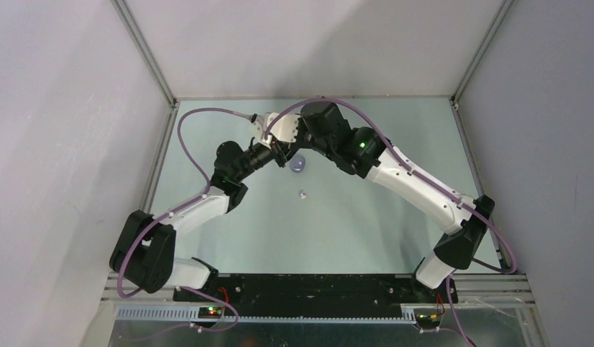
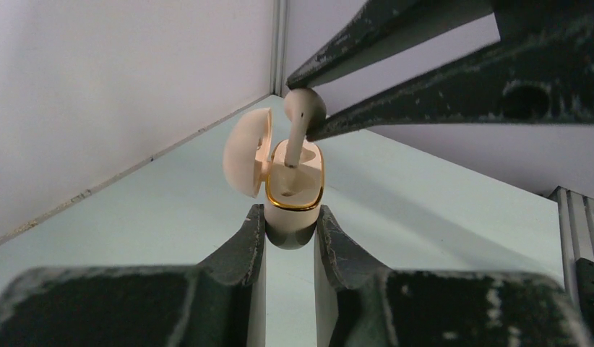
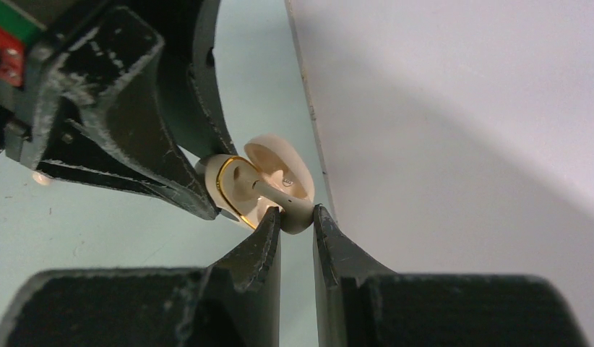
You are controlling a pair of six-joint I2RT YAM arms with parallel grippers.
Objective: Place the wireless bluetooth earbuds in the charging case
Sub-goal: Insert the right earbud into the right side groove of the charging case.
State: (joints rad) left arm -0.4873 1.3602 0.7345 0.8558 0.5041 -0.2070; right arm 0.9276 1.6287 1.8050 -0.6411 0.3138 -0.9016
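Left gripper [image 2: 290, 225] jaws sit shut on open cream charging case [image 2: 294, 189], right gripper [image 3: 296, 218] nips near-closed on cream earbud [image 2: 303, 110] at case's 12 o'clock w/ stem tip in well; risk: tilted push may jam bud or lever case loose.

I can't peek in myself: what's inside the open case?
The stem of a cream earbud pokes into the case; the right gripper pinches its head. The case's bottom is hidden by its walls.
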